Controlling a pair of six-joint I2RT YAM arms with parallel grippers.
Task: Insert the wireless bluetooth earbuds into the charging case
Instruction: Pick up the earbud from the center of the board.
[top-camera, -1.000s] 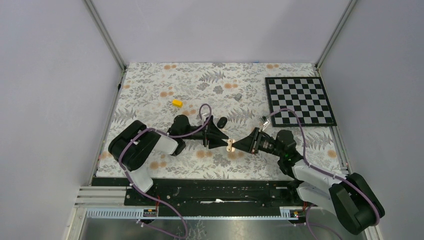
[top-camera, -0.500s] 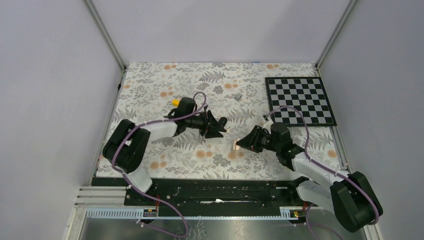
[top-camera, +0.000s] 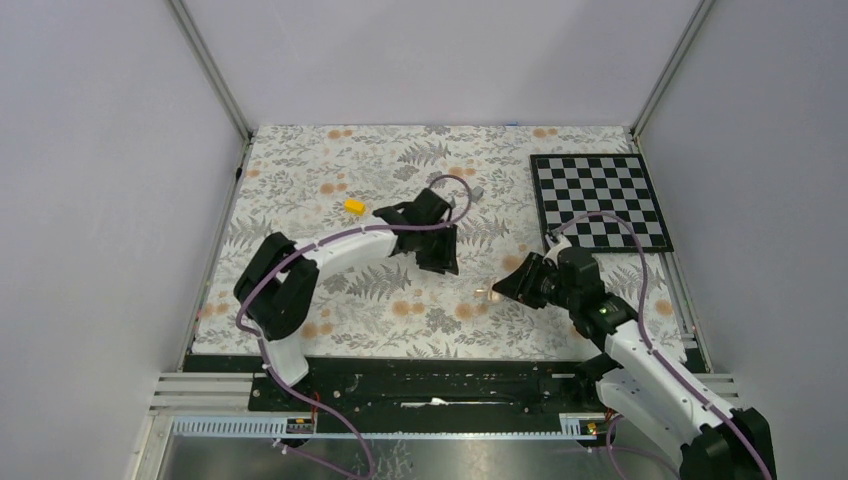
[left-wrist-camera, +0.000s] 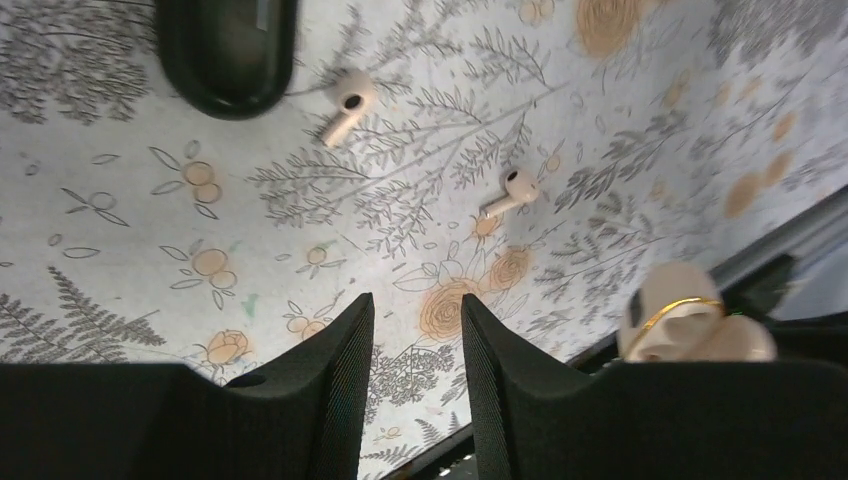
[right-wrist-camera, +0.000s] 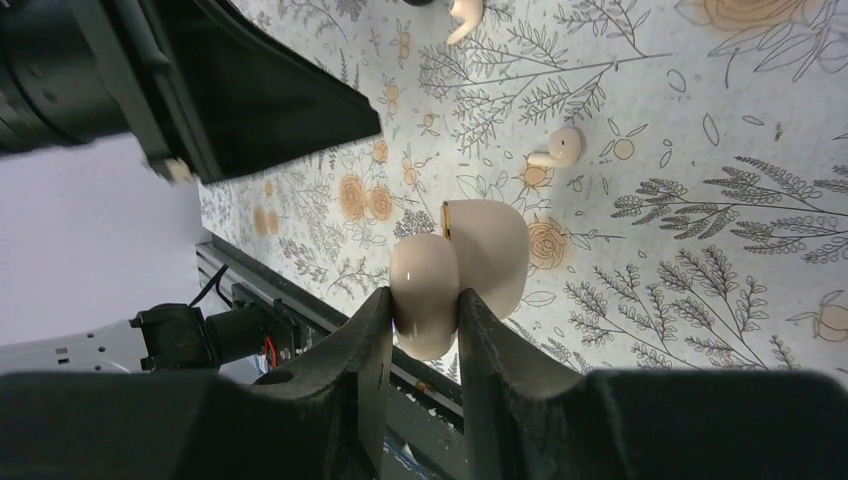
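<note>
Earbuds (left-wrist-camera: 345, 103) lie on counter (left-wrist-camera: 150, 250) just ahead of left claw (left-wrist-camera: 417, 305), which is narrowly parted and empty. Right claw (right-wrist-camera: 420, 300) clamps charging case (right-wrist-camera: 480, 250) near them.

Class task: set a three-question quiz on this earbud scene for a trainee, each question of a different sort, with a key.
1. True or false: the two earbuds already sit inside the charging case.
2. Multiple choice: the right gripper holds A) the charging case, B) an earbud, C) nothing.
3. Fill in: the left gripper has its jaws ____, with nothing between them.

Key: 1 false; 2 A; 3 open.
</note>
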